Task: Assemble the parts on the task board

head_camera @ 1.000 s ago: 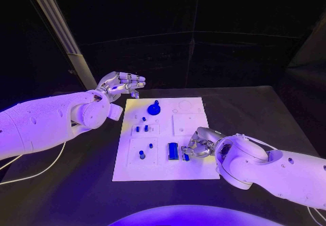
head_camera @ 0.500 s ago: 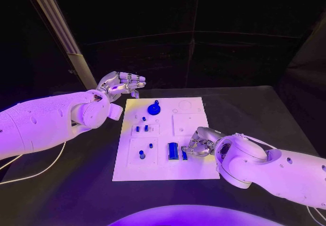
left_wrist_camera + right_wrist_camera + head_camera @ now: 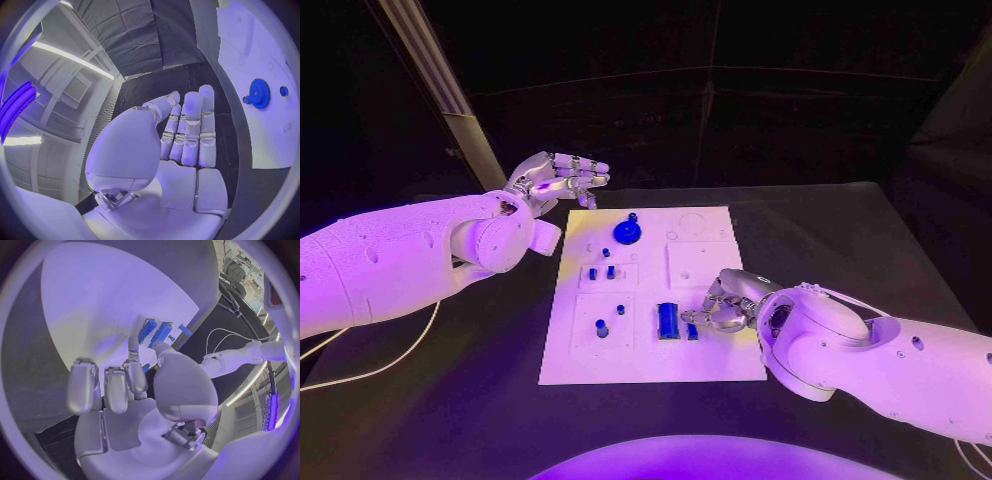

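Black tabletop (image 3: 877, 230) | board (image 3: 646, 360) centred | left hand (image 3: 560, 180) released, fingers apart (off board) | right hand (image 3: 723, 310) pinching blue part (image 3: 692, 331) beside block (image 3: 668, 320)

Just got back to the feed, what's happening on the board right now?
The right hand is down on the near right part of the task board, fingers at the small blue part beside the larger blue block; whether it grips it is unclear. The left hand hovers with fingers apart and holds nothing, off the board's far left corner, near the blue gear. Smaller blue pieces sit mid-board.
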### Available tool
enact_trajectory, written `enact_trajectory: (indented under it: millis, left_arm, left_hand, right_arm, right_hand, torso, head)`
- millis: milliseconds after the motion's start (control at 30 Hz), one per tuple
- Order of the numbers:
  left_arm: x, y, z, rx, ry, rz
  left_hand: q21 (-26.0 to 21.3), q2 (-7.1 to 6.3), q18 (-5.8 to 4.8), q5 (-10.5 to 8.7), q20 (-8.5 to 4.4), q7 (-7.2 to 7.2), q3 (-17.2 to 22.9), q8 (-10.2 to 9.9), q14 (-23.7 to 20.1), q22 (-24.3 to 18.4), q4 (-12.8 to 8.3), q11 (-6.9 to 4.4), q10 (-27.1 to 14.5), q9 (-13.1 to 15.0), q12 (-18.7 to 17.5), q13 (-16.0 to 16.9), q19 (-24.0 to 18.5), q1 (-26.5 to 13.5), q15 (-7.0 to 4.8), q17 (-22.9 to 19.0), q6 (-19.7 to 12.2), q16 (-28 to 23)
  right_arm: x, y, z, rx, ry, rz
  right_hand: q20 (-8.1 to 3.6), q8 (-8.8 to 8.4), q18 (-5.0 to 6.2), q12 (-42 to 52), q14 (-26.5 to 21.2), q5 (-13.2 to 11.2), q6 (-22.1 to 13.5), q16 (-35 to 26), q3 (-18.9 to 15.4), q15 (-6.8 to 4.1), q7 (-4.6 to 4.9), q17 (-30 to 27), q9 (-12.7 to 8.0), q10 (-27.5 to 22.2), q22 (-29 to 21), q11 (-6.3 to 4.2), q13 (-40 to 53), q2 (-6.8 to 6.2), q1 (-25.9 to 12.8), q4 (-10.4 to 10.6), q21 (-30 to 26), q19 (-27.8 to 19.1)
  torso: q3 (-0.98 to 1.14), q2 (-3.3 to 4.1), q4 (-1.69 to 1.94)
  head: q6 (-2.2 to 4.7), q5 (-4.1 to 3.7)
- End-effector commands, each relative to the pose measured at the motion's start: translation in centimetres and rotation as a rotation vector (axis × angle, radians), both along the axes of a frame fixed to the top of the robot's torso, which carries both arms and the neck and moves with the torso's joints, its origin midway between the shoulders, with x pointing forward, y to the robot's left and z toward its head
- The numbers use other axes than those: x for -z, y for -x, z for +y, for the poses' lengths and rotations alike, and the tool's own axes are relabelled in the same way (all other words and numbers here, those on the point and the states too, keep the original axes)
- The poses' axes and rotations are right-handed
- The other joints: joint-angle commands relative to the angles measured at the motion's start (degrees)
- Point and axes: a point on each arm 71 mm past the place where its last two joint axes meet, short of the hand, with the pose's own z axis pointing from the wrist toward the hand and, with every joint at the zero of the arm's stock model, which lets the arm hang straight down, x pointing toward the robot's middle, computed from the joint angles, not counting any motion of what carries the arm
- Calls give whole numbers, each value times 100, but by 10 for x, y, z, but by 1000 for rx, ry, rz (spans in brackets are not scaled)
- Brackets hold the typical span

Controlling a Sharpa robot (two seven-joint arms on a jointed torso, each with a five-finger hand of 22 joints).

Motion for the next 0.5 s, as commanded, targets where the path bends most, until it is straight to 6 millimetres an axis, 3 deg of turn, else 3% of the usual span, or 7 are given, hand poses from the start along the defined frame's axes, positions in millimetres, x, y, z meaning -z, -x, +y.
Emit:
enact_trajectory:
  millis: [33,233,500]
  left_arm:
    - [-1,0,-1,12,7,-1]
    - [-1,0,-1,11,7,-1]
    - [-1,-1,-1,10,6,0]
  left_hand:
    - [-34,20,91,-2,34,-18,-11,37,-21,-7,-6,-8,-34,3,19,-9,-3,-15,6,-8,-39,32]
    - [-34,20,91,-2,34,-18,-11,37,-21,-7,-6,-8,-34,3,19,-9,-3,-15,6,-8,-39,32]
    - [-34,20,91,-2,34,-18,-11,37,-21,-7,-6,-8,-34,3,19,-9,-3,-15,6,-8,-39,32]
  right_arm:
    - [-2,2,0,-41,-4,-9]
    - [-1,7,-3,-92,5,30]
    - [0,8,-5,-111,13,48]
  right_hand:
    - [-32,28,-28,-19,452,-58,-55,-10,-90,-41,-2,835,13,18,-5,19,241,-5,189,-34,-25,5]
    - [-26,40,-26,-31,451,-458,-83,-14,-351,-31,9,834,44,10,-10,30,252,28,539,-169,-37,-2]
    - [-18,42,-25,-49,449,-649,-100,-21,-519,-23,19,828,56,1,-13,38,249,86,616,-174,-43,-6]
  torso:
    - [5,-3,-5]
    - [2,-6,-12]
    - [2,-3,0]
  head:
    - [2,-2]
    - [3,-6]
    - [23,-17]
